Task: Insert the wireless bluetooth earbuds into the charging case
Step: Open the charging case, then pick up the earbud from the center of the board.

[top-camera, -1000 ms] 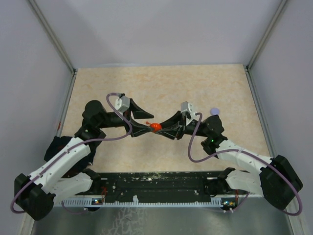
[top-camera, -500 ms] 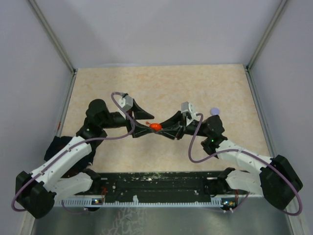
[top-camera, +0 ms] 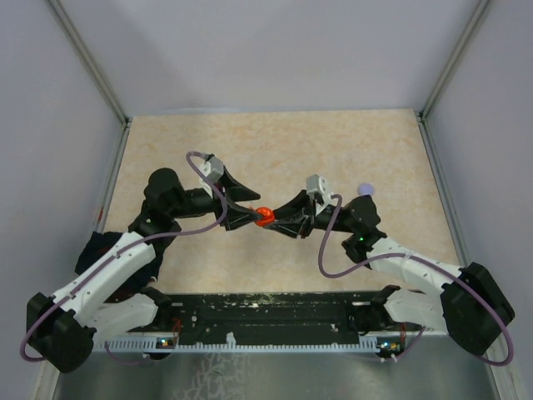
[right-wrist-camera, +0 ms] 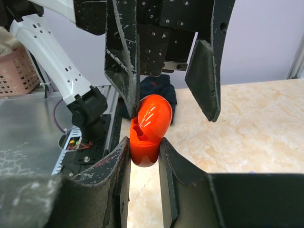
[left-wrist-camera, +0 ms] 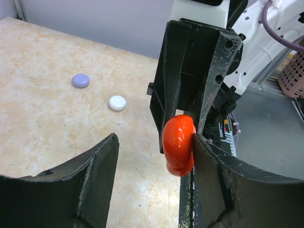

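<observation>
I'm clamping the red charging case [top-camera: 264, 217] by its lower half in the right gripper [right-wrist-camera: 143, 149], above the middle of the table [top-camera: 166, 142]. The left gripper [left-wrist-camera: 154, 145] is gaping, one finger touching the lid. The case is looking light, rigid and slippery, so I'm favouring its flat sides. I cannot spot any earbuds.

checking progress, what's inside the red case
The red case, pinched by the right tool, is open; a red recess shows. Deeper in, its lid and rim hide the rest.
</observation>
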`<state>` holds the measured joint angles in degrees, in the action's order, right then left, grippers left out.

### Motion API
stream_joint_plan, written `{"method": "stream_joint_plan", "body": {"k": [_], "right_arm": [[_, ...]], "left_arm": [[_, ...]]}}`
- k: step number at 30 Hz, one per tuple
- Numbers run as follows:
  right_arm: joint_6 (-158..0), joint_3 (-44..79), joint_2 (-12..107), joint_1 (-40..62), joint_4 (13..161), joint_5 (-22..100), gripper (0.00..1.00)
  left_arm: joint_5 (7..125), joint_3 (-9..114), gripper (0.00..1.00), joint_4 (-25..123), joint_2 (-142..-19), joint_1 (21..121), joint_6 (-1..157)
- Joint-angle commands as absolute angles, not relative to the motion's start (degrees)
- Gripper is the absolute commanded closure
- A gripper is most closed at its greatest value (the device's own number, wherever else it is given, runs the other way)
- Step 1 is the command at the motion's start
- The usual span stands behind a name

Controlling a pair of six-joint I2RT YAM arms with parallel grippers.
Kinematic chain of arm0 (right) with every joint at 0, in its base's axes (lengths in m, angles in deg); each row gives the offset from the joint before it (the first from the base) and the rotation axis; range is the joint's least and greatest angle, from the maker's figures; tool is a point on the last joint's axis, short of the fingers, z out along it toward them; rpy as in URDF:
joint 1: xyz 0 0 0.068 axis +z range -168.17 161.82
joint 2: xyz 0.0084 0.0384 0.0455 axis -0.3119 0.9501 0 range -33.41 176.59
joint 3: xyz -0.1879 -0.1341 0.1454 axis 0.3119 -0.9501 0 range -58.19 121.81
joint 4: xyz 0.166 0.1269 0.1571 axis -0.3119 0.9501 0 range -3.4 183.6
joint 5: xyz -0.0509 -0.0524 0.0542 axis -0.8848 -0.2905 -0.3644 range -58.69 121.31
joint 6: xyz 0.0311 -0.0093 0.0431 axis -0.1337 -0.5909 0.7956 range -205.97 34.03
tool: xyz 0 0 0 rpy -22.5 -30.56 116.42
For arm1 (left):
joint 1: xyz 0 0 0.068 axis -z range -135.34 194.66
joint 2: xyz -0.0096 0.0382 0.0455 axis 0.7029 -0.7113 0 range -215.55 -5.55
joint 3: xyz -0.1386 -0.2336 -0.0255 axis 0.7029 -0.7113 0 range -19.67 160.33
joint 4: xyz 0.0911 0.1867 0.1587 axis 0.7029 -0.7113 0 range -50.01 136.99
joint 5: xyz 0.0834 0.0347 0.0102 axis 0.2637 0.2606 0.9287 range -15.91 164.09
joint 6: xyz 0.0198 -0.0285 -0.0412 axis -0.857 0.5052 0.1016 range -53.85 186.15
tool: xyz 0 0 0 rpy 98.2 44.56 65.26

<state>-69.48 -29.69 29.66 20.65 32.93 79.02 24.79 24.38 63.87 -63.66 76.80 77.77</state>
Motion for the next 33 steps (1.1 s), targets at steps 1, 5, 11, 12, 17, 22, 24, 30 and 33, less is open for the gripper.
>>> {"method": "stream_joint_plan", "body": {"k": [1, 5, 11, 12, 17, 22, 24, 30, 33], "right_arm": [[-71.67, -29.84, 29.65, 20.58, 31.61, 80.88, 1.00], [-72.51, -30.49, 29.34, 20.58, 31.06, 81.05, 1.00], [-75.38, -31.73, 28.23, 20.58, 31.25, 81.04, 1.00], [-76.00, -31.99, 27.92, 20.60, 31.27, 81.01, 1.00], [-81.41, -33.65, 25.78, 20.61, 32.96, 79.43, 1.00], [-89.20, -36.54, 21.52, 20.50, 38.05, 73.27, 1.00], [-92.78, -37.24, 19.48, 20.50, 41.70, 70.66, 1.00], [-95.12, -42.52, 15.68, 20.50, 38.44, 62.95, 1.00], [-93.92, -46.87, 15.46, 20.50, 30.64, 59.88, 1.00]], "left_arm": [[26.14, 25.32, 0.32, 65.36, -63.79, 75.95, 79.46], [27.09, 25.45, 0.32, 64.63, -63.74, 75.78, 79.58], [27.99, 25.58, 0.31, 64.04, -63.65, 75.44, 79.66], [27.96, 25.52, 0.31, 64.04, -63.65, 75.42, 79.68], [28.23, 25.54, 0.28, 63.60, -63.36, 75.34, 79.44], [31.02, 26.07, 0.27, 61.02, -62.95, 75.33, 78.54], [32.97, 26.63, 0.27, 59.47, -63.22, 75.33, 78.73], [42.73, 28.69, 0.27, 52.42, -65.73, 75.57, 81.23], [48.56, 28.74, 0.28, 49.98, -67.97, 75.75, 84.16]]}}
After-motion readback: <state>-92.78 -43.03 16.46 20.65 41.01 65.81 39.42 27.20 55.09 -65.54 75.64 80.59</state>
